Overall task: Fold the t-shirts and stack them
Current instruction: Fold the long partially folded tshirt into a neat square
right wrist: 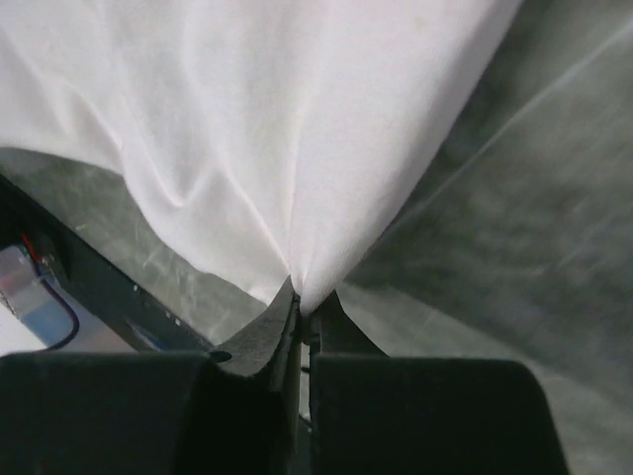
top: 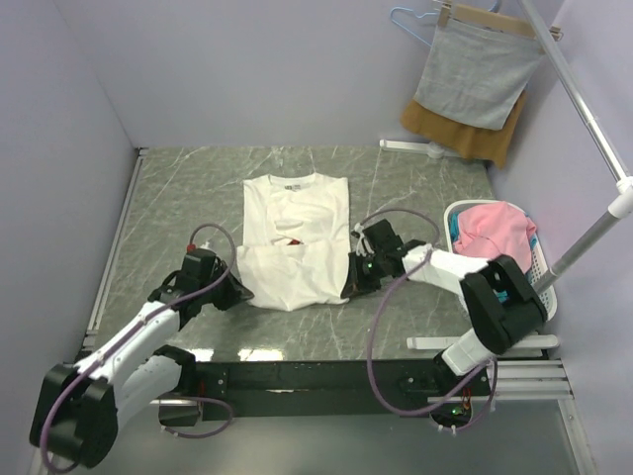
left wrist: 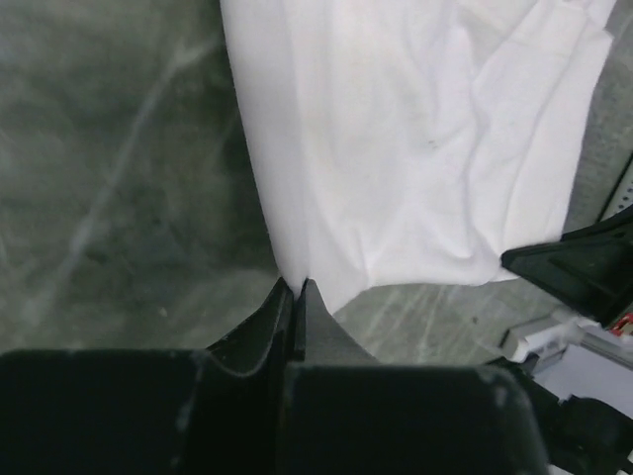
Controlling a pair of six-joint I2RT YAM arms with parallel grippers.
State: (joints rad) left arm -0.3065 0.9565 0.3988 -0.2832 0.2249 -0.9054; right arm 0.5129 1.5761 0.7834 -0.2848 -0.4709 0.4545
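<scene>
A white t-shirt (top: 295,237) lies on the green marble table (top: 178,198), collar at the far end, with a sliver of red print (top: 290,240) showing in a crease at its middle. My left gripper (top: 240,288) is shut on the shirt's near left corner. In the left wrist view the gripper (left wrist: 299,289) pinches the white t-shirt (left wrist: 415,148) at its edge. My right gripper (top: 349,278) is shut on the near right corner. The right wrist view shows that gripper (right wrist: 302,303) with the t-shirt cloth (right wrist: 267,129) drawn to a point between the jaws.
A white basket (top: 544,282) holding pink cloth (top: 493,230) stands at the right edge. A grey cloth (top: 477,74) and a mustard-brown cloth (top: 463,134) hang at the back right. A metal pole (top: 591,124) slants along the right. Purple walls enclose the table.
</scene>
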